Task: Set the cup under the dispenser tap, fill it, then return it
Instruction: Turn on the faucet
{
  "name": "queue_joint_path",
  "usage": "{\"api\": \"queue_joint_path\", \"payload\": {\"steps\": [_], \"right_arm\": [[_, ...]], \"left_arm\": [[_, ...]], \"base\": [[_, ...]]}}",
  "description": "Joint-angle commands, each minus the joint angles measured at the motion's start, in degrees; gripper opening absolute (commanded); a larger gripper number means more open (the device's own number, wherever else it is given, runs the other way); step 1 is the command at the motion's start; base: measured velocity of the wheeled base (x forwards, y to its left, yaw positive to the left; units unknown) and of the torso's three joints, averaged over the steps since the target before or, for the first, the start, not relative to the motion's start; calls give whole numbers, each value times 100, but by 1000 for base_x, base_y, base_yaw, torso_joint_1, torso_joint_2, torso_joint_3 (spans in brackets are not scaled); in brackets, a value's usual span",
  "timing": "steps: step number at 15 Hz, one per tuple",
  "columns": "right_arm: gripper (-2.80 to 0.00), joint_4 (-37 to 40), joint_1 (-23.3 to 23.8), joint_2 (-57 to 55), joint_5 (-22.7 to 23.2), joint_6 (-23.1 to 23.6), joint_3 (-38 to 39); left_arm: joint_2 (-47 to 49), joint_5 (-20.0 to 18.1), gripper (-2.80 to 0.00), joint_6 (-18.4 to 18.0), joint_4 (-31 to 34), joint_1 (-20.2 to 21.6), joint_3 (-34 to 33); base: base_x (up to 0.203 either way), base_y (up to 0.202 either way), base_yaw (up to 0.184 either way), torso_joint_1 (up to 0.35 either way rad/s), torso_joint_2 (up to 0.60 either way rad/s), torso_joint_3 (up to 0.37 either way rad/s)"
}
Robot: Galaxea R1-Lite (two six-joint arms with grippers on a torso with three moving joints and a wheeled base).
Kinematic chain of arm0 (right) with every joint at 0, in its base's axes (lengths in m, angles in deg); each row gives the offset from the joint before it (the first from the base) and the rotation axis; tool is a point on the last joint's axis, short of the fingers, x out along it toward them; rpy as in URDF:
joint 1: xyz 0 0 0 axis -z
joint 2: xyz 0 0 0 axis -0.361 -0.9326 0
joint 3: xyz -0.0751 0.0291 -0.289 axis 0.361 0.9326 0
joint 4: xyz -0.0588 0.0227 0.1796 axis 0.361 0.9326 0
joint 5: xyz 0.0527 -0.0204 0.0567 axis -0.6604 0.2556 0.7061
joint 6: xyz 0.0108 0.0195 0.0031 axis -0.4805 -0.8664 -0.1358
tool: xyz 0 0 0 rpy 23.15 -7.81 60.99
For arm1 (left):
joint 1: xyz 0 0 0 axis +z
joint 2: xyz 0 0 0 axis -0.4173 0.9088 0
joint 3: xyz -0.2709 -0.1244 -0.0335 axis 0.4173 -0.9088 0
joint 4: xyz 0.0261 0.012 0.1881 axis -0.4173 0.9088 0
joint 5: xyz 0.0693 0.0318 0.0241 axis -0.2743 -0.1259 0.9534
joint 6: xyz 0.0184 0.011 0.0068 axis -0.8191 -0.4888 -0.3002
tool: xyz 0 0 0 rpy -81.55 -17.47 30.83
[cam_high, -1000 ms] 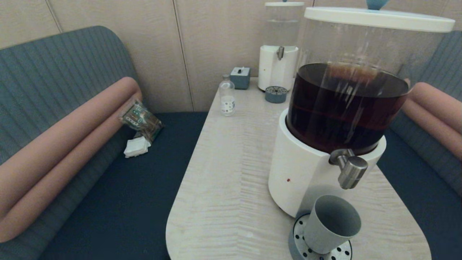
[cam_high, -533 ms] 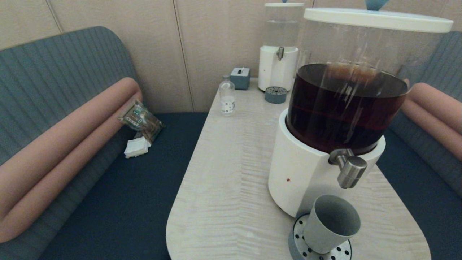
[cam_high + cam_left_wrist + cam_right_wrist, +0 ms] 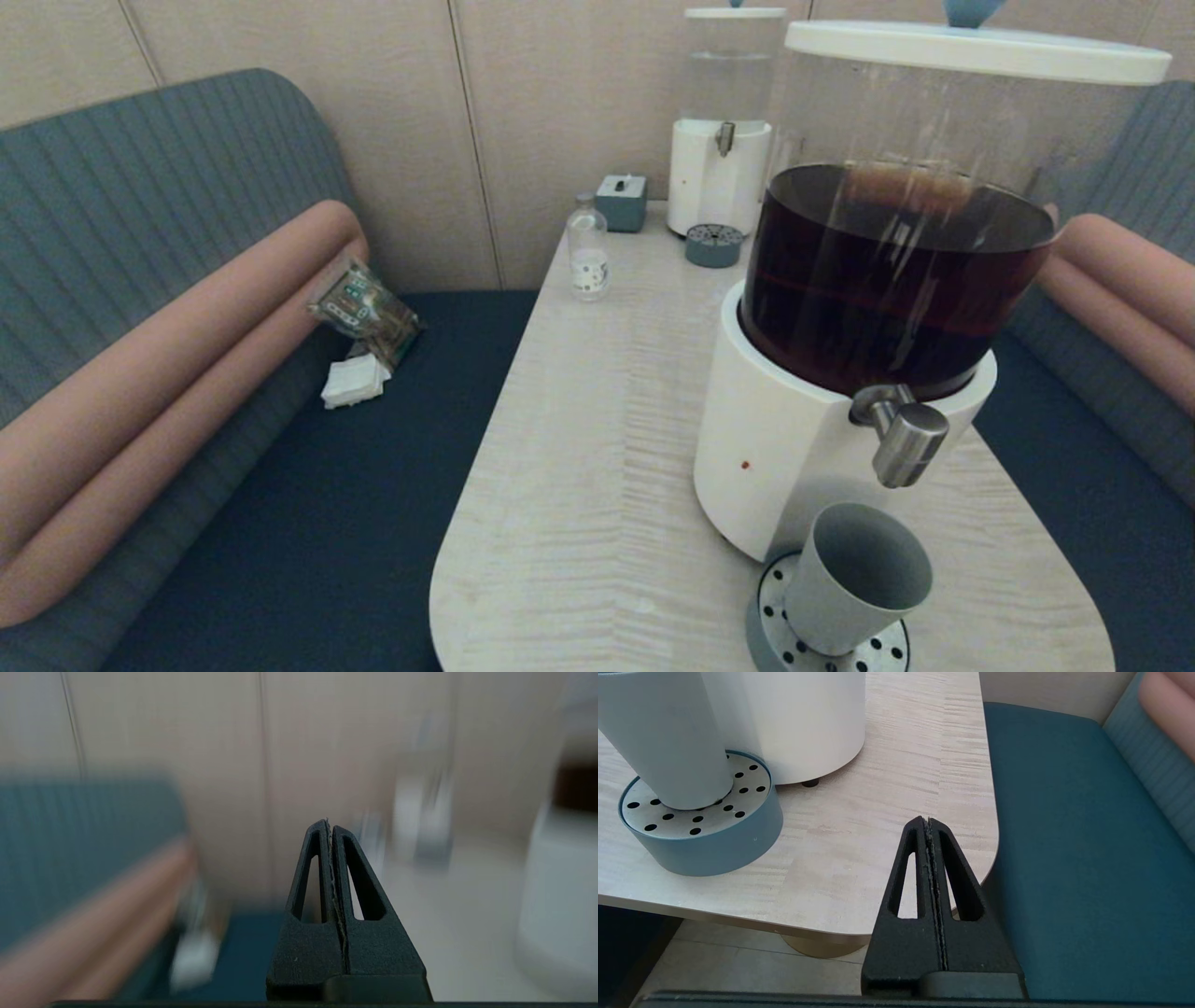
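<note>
The grey cup (image 3: 854,579) stands empty on the round perforated drip tray (image 3: 775,630), just below and in front of the steel dispenser tap (image 3: 904,441). The tap projects from the big dispenser (image 3: 887,280) with its white base and tank of dark brown liquid. In the right wrist view the cup (image 3: 663,737) rests on the drip tray (image 3: 700,830). My right gripper (image 3: 927,820) is shut and empty, off the table's near right corner. My left gripper (image 3: 328,822) is shut too, in the air with the wall and bench behind it. Neither arm shows in the head view.
A smaller clear-liquid dispenser (image 3: 724,121) with its own drip tray (image 3: 714,245), a small grey box (image 3: 622,201) and a glass bottle (image 3: 588,247) stand at the table's far end. Blue benches flank the table; a packet (image 3: 366,313) and napkins lie on the left one.
The head view has shifted very slightly; the cup, tray and dispenser stay where they were.
</note>
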Motion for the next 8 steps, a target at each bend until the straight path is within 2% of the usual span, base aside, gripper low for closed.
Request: {"api": "queue_joint_path", "payload": {"steps": [1,3,6,7,8], "right_arm": [[-280,-2,0,20,1,-1,60],[-280,-2,0,20,1,2,53],[-280,-2,0,20,10,5,53],[-280,-2,0,20,3,5,53],[-280,-2,0,20,3,5,58]], "left_arm": [[-396,-9,-280,-174,1394,-7,-34],[-406,5,-280,-308,2223,-9,-41],[-407,381,-280,-345,3480,-9,-44],[-408,435,-280,-308,3730,-9,-44],[-408,449,-280,-250,3722,-9,-48]], "base": [[0,0,0,0,0,0],[0,0,0,0,0,0],[0,0,0,0,0,0],[0,0,0,0,0,0],[0,0,0,0,0,0]]}}
